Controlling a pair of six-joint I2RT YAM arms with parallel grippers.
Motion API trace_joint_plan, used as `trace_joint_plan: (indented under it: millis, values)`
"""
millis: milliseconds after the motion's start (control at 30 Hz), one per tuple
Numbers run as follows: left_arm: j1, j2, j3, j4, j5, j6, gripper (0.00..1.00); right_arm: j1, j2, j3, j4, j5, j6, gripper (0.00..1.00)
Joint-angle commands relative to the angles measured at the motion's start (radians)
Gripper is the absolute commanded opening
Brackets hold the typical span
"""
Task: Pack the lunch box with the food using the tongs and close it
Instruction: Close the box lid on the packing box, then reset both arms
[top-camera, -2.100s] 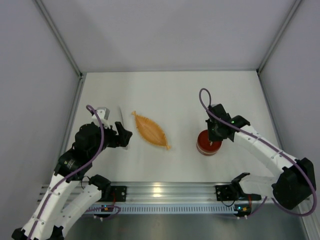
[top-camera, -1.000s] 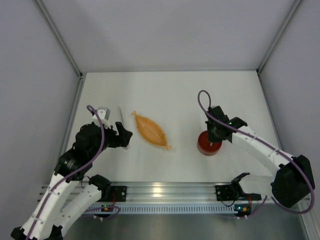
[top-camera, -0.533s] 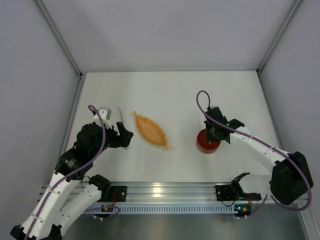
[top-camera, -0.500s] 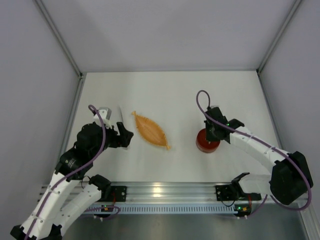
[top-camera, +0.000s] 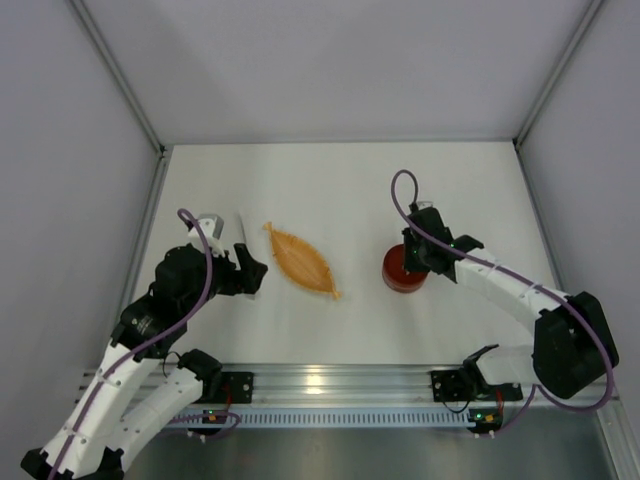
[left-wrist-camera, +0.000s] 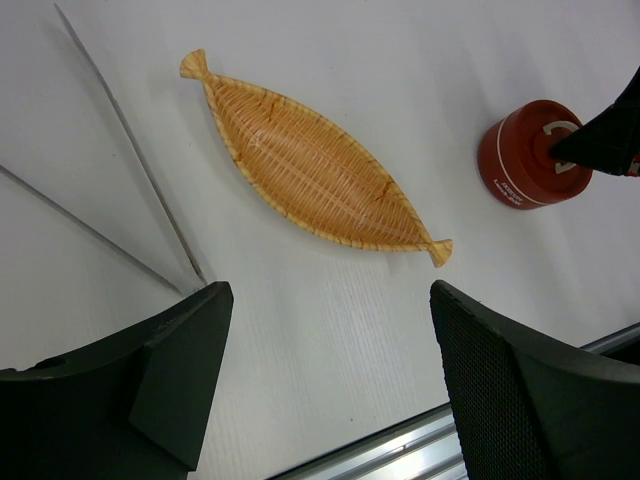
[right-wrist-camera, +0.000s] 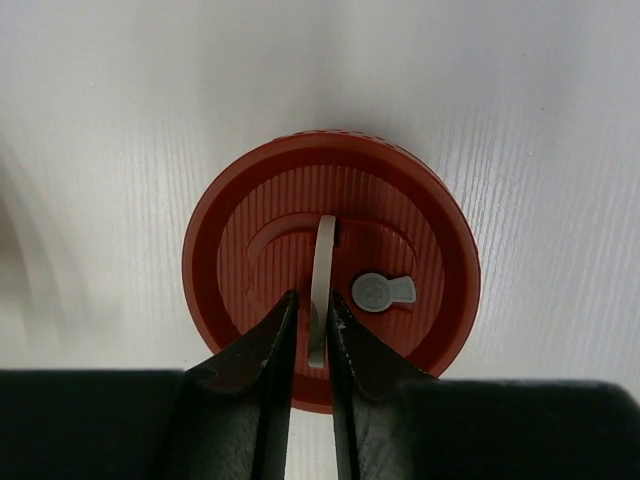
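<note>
The left claw (left-wrist-camera: 328, 300) remains released and empty, with the tongs (left-wrist-camera: 130, 143) lying on the desk (left-wrist-camera: 450, 60) just ahead of it to its left. The orange leaf-shaped dish (left-wrist-camera: 310, 170) lies ahead of its opening and shows no food. The lunch box (top-camera: 400, 272), lid (right-wrist-camera: 400, 230) on, sits directly beneath the right claw (right-wrist-camera: 312, 300) and has shifted with it towards the dish; the jaws, previously clenched, now closely flank the lid's white handle (right-wrist-camera: 322, 250). Whether they still pinch it cannot be told, but closing appears complete and release under way.
</note>
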Motion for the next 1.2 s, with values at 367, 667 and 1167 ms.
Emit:
trace_joint_plan:
  millis: [367,667,1167]
  values:
    - [-0.004,0.013,-0.005,0.036,-0.014,-0.002,0.85,-0.009,-0.096,0.056,-0.236,0.068,-0.007,0.32]
    - [-0.007,0.016,-0.005,0.034,-0.013,-0.002,0.85,-0.009,-0.124,0.105,-0.261,0.075,-0.013,0.38]
    - [-0.013,0.02,-0.005,0.036,-0.005,0.0,0.85,-0.003,-0.332,0.228,-0.295,0.085,-0.082,0.58]
